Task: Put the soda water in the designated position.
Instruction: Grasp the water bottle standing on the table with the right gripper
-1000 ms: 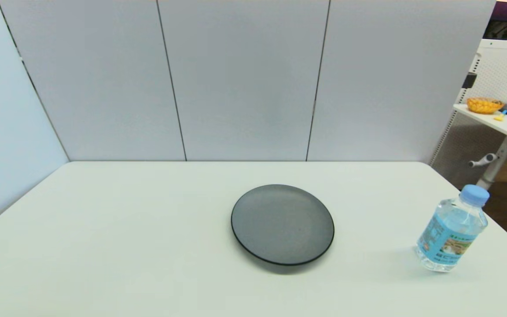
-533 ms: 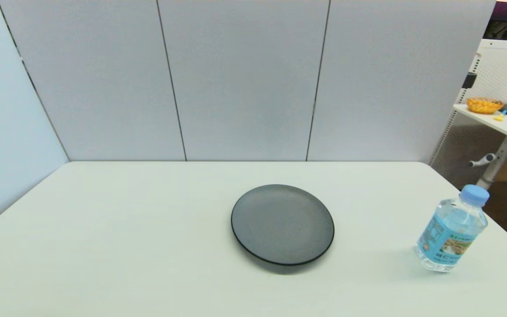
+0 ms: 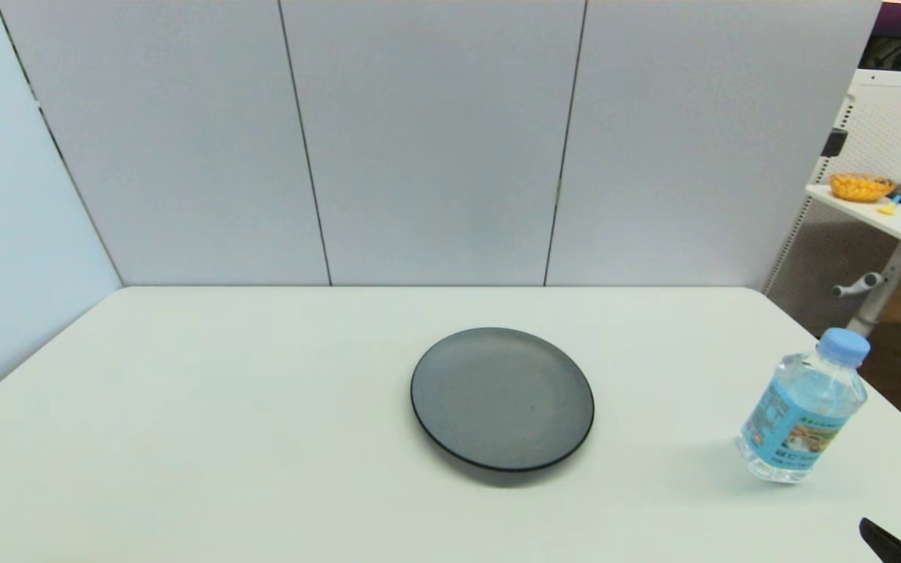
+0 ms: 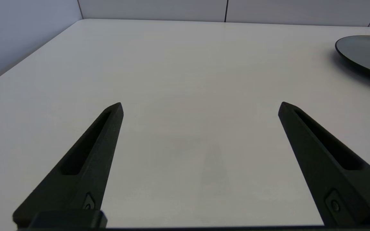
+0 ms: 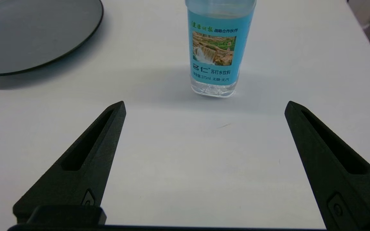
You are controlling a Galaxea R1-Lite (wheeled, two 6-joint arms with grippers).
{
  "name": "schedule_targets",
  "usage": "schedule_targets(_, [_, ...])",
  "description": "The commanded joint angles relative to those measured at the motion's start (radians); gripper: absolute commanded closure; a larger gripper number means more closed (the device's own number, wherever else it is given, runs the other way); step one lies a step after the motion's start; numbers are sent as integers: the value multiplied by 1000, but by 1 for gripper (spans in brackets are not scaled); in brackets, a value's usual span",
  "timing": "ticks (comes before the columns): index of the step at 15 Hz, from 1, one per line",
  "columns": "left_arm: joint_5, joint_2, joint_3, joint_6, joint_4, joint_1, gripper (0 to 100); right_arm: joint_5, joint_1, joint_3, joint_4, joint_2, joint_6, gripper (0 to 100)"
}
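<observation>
Soda water [image 3: 802, 418] standing upright on the white table [image 3: 263, 438], well right of the dark plate [image 3: 502, 399].
Right gripper [image 5: 204, 107] is hovering near the bottle, fingers spread wide and apart from it; left gripper [image 4: 200, 107], also spread, is sitting left of the plate.

Head camera high, facing down the table [image 3: 263, 391], wrist cameras low (both sharing the plate [image 3: 502, 399])

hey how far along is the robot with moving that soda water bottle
Nothing looks done yet: the soda water stands upright and untouched near the table's right edge, beside the dark plate. In hand: the right claw is open, pointed at the bottle and short of it, its tip just showing in the head view. The left claw hangs open over bare table. Left: grasp, carry and set down.
</observation>
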Motion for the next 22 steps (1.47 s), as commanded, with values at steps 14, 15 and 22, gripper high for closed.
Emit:
schedule_targets(14, [0, 0, 0, 0, 0, 0, 0, -5, -8, -67, -489, 654, 36, 0])
schedule_targets(15, [0, 0, 0, 0, 0, 0, 0, -5, -8, -62, -505, 667, 36, 0])
schedule_targets(22, [0, 0, 0, 0, 0, 0, 0, -1, -5, -62, -634, 761, 42, 0])
